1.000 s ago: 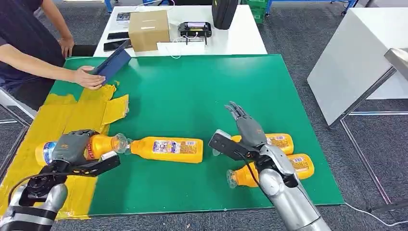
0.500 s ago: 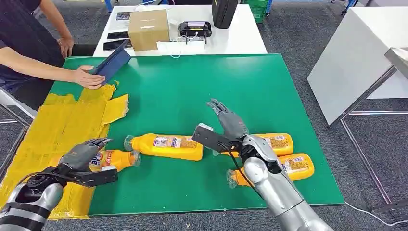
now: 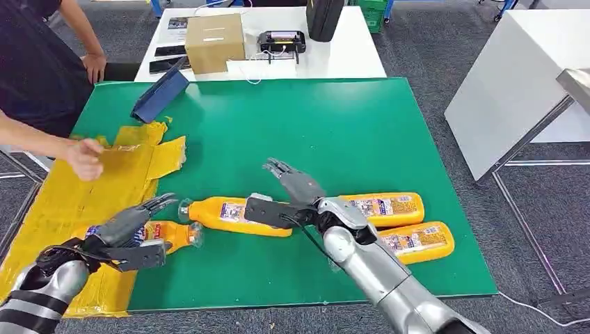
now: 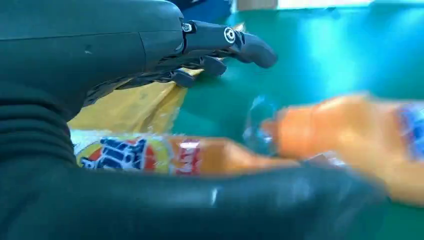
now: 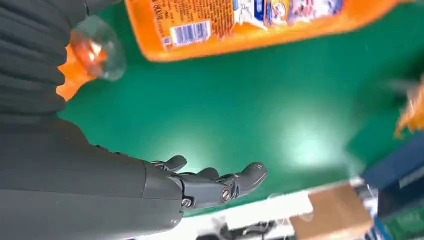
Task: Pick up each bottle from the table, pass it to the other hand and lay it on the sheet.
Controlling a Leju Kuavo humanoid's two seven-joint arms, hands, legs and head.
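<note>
Several orange bottles lie on the green mat (image 3: 334,125). One bottle (image 3: 172,234) lies half on the yellow sheet (image 3: 83,195), cap toward the mat; my left hand (image 3: 125,226) hovers open just over it, fingers spread. In the left wrist view that bottle (image 4: 150,152) lies under the open left hand (image 4: 150,45). A second bottle (image 3: 222,211) lies mid-mat; my right hand (image 3: 296,188) is open over its base end, the wrist camera mount across it. Two more bottles (image 3: 383,206) (image 3: 421,241) lie behind the right arm. The right wrist view shows the open right hand (image 5: 200,187) and a bottle (image 5: 240,25).
A person's hand (image 3: 83,157) is over the yellow sheet at the left. A blue flat case (image 3: 160,94) lies at the mat's far left corner. A white table (image 3: 320,59) behind carries a cardboard box (image 3: 214,42) and devices. Another white table (image 3: 515,83) stands at the right.
My left hand has let go of the bottle at the sheet's edge and opened. My right hand has swung left over the middle bottle. The person's hand left the blue case for the sheet.
</note>
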